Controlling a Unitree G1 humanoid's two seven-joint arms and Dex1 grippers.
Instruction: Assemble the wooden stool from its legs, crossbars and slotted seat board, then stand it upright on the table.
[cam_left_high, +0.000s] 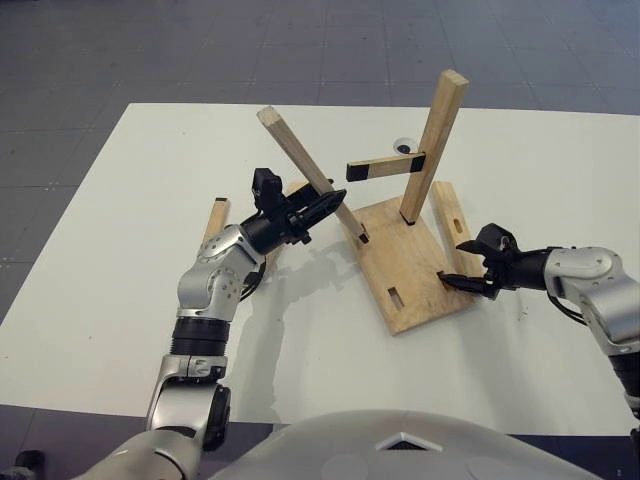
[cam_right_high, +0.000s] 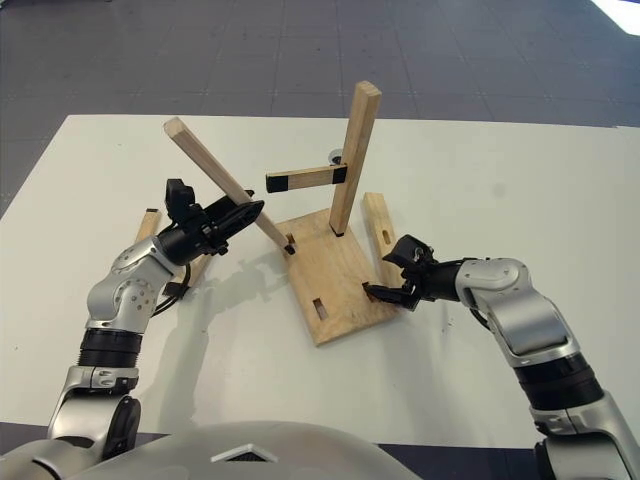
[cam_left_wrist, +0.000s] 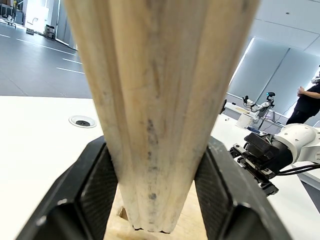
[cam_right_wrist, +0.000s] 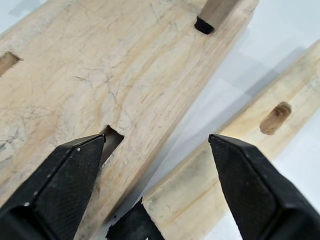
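Status at this frame: seat board (cam_left_high: 400, 265) lay flat on the table (cam_left_high: 120, 220), slots facing up, so we were building the stool upside down. One upright leg (cam_left_high: 435, 140) stood in its slot at the far side of the board, with a crossbar (cam_left_high: 385, 167) sticking out of it sideways toward the robot's left, free end in the air.

Left gripper (cam_left_high: 335, 203) was clamped on a tilted leg (cam_left_high: 295, 150), low on its length, both fingers tight on opposite faces. The leg's foot sat at the board's left-edge slot and its top leaned away to the left. We judged the low grip was there to steer the foot in. The leg needed tipping upright before it could seat, and the crossbar's free end would have to meet it.

Right gripper (cam_right_wrist: 156, 139) was wide open and held nothing. One finger hovered over the board by a corner slot (cam_right_wrist: 112, 137), the other over a loose leg (cam_left_high: 445, 200) lying on the table just beside the board's right edge. We read that as either bracing the board or lining up a pick of that leg; we could not tell which.

Around it: a spare stick (cam_left_high: 217, 215) lay on the table to the left, behind the left arm, and a round cable port (cam_left_high: 405, 143) sat in the table behind the crossbar. An empty slot (cam_left_high: 396, 297) waited near the board's front edge. Main obstruction risk: the loose leg sat so close to the board that a finger could catch the board edge.
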